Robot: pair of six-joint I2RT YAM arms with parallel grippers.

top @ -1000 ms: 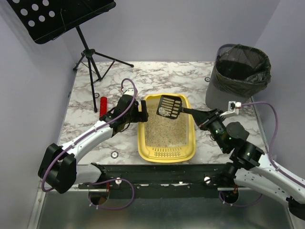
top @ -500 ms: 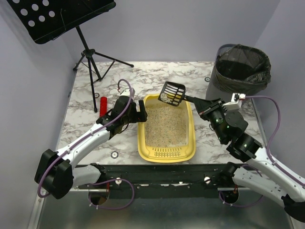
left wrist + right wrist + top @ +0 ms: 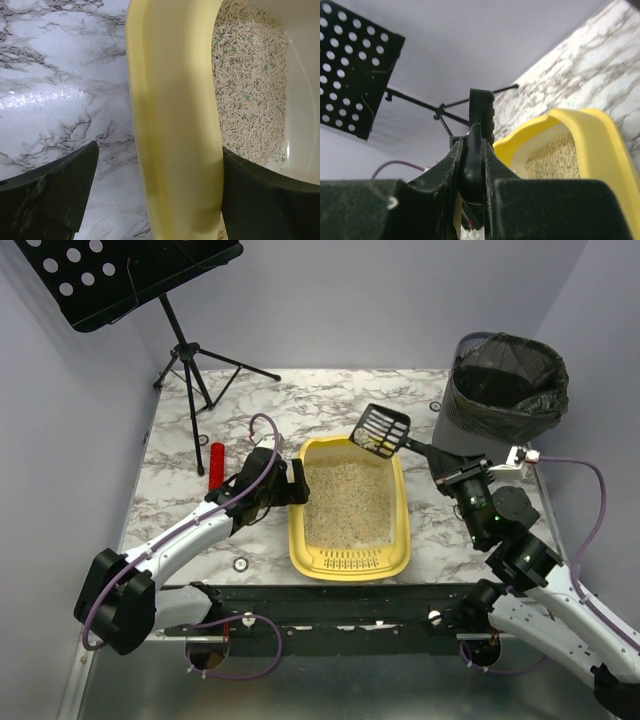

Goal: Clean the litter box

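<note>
The yellow litter box sits mid-table holding beige litter, its slotted end nearest the arm bases. My left gripper is open and straddles the box's left wall. One finger is inside against the wall. The other finger stands outside, clear of it over the marble. My right gripper is shut on the handle of a black slotted scoop. The scoop hangs above the box's far right corner with pale clumps in it.
A grey bin lined with a black bag stands at the far right, just beyond the scoop. A black music stand on a tripod occupies the far left. A small red cylinder lies left of the left gripper.
The right arm has lifted the scoop out of the litter and carried it up and to the right, towards the bin. The left gripper has stayed at the box's left wall.
</note>
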